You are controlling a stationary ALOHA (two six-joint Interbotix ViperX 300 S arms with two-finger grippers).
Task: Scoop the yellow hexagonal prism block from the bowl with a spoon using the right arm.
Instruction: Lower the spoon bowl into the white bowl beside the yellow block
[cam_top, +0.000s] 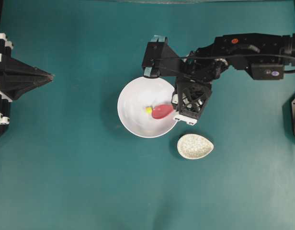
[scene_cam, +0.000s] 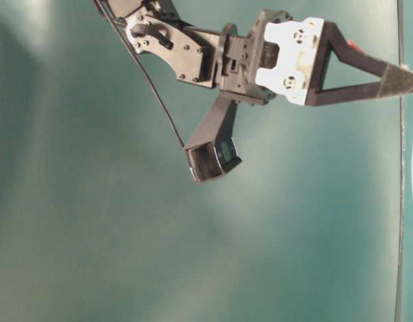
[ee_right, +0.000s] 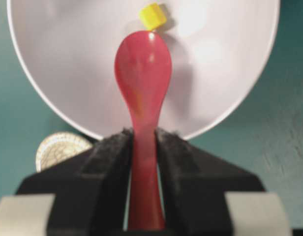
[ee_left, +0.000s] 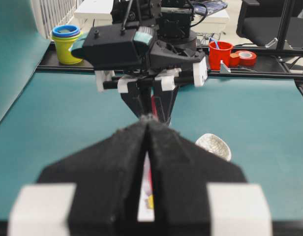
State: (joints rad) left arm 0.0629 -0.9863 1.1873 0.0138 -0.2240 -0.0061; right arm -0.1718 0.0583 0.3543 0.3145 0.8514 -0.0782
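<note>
- Pinching the spoon [ee_right: 142,88] handle in my right gripper [ee_right: 143,147], scoop tip beside the block [ee_right: 152,15] in the bowl [ee_right: 58,64].
- Next, I judge: slide under the block.
- Left gripper [ee_left: 147,123]: pressed together, parked.

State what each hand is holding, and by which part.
The right hand clamps the spoon by its handle. The left hand is shut and holds nothing.

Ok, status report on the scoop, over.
Right gripper shut on spoon, scoop inside bowl. Left gripper shut, parked off to the side. Block at the scoop's tip, not yet on it. Nothing in the way.
</note>
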